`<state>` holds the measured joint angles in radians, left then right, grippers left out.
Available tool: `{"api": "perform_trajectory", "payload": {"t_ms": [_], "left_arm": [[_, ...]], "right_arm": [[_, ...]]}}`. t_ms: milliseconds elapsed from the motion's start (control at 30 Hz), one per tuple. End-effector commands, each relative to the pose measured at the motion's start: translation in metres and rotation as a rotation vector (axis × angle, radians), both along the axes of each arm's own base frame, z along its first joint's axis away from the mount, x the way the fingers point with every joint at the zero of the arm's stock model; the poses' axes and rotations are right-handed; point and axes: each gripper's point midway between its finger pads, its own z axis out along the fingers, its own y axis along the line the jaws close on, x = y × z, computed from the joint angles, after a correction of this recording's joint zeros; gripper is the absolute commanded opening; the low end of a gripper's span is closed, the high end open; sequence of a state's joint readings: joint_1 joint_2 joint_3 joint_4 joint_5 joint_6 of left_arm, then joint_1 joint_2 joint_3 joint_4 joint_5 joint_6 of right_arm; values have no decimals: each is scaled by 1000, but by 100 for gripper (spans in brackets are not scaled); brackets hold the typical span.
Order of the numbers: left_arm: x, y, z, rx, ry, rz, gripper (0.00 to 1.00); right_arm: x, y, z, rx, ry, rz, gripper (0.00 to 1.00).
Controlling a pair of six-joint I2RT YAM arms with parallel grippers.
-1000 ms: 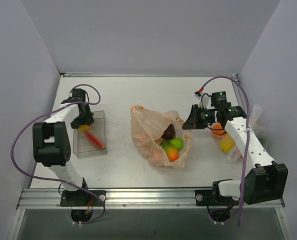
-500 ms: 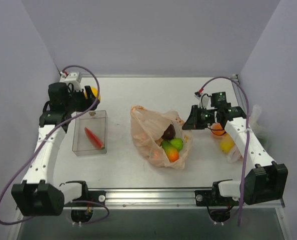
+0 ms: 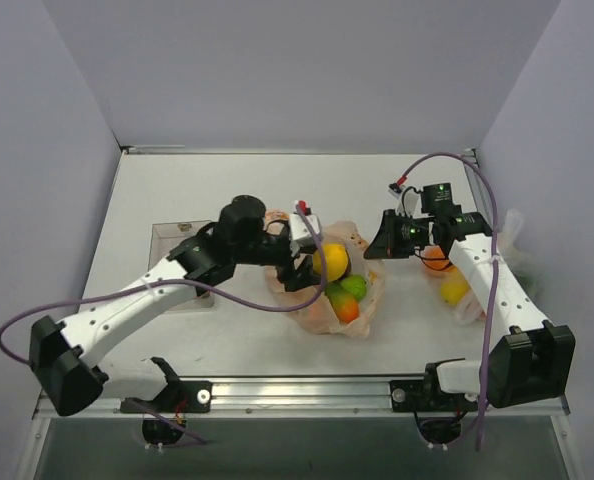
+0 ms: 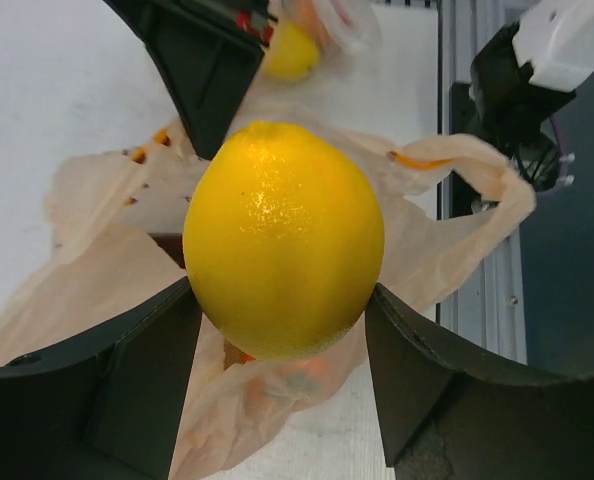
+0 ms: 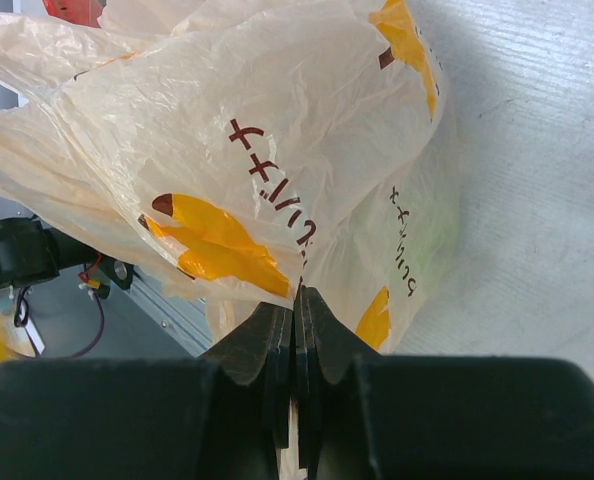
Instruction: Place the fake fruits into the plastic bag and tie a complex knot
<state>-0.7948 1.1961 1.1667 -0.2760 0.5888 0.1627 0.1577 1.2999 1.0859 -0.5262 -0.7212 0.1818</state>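
Plastic bag: the peach-orange plastic bag point(image 3: 309, 316) lies crumpled in the middle of the table point(image 3: 237, 185), between the two arms, with its mouth facing up and open.

Contents: a green fruit point(image 3: 353, 288) and an orange fruit point(image 3: 345, 310) show through the opening. Anything deeper in the bag is hidden by the fruit held above.

Incoming fruit: a yellow lemon point(image 4: 283, 238) hangs directly over the bag's mouth. The left wrist view shows bag film on all sides beneath it.

Left gripper: the left gripper point(image 4: 282, 292) pinches the lemon by its flanks, with the jaws spread only as far as the fruit's width.

Right gripper: the right gripper point(image 5: 295, 300) has its jaws pressed together on a fold of the bag's right rim, holding that side up.

Change: half a second ago the left arm was at the far left corner, beyond the clear tray point(image 3: 167, 235). It now reaches across to the bag, while the right arm has not moved.

Meaning: the carry looks finished — letting go here should drop the lemon inside, since the pinned rim keeps the mouth open.

Remaining: an orange point(image 3: 435, 260) and a yellow fruit point(image 3: 455, 290) lie by the whitish bag point(image 3: 472, 305) at the right. The handles are untied — no knot yet.
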Motion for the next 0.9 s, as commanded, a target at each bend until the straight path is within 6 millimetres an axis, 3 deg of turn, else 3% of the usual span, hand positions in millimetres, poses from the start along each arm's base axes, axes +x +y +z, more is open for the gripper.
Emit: {"api": "perform_trajectory", "payload": {"t_ms": [0, 33, 100, 133, 200, 233, 333, 367, 400, 500, 533, 600, 633, 700, 733, 833, 867], "left_arm": [[14, -32, -7, 26, -102, -26, 31], [23, -42, -22, 55, -91, -15, 31], [25, -58, -24, 47, -122, -38, 31], [33, -67, -40, 76, -104, -27, 31], [47, -77, -44, 98, -99, 9, 31], [58, -83, -67, 149, -72, 27, 31], [93, -78, -93, 265, -66, 155, 40], [104, -74, -94, 278, -72, 200, 41], [113, -68, -93, 284, -69, 240, 50], [119, -50, -84, 285, -109, 270, 69], [116, -42, -69, 260, -130, 282, 80], [103, -32, -64, 244, -120, 253, 86], [92, -25, -42, 197, -124, 237, 89], [75, -18, -26, 135, -78, 217, 95], [62, -12, 0, 71, -86, 200, 97], [52, 12, 45, -46, -64, 244, 97], [61, 25, 55, -68, -63, 296, 97]], "right_arm": [[0, 1, 5, 4, -20, 8, 0], [0, 1, 4, 4, -16, 9, 0], [-1, 1, 2, 3, -13, 9, 0], [-1, 1, 2, 4, -11, 10, 0], [-2, 1, 0, 5, -4, 12, 0], [-3, 1, 0, 5, -7, 14, 0], [-4, 1, 1, 2, -14, 16, 0], [-4, 1, 1, 0, -17, 17, 0], [-4, 0, 2, 0, -21, 17, 0], [-3, -1, 3, -8, -30, 18, 0], [-2, -1, 1, -9, -24, 17, 0], [-1, 0, 0, -10, -22, 19, 0], [2, -1, 0, -11, -21, 17, 0], [5, 0, 0, -17, -24, 21, 0], [8, 1, 1, -21, -27, 24, 0], [16, 5, 2, -32, -39, 42, 0], [18, 8, 3, -35, -44, 50, 0]]}}
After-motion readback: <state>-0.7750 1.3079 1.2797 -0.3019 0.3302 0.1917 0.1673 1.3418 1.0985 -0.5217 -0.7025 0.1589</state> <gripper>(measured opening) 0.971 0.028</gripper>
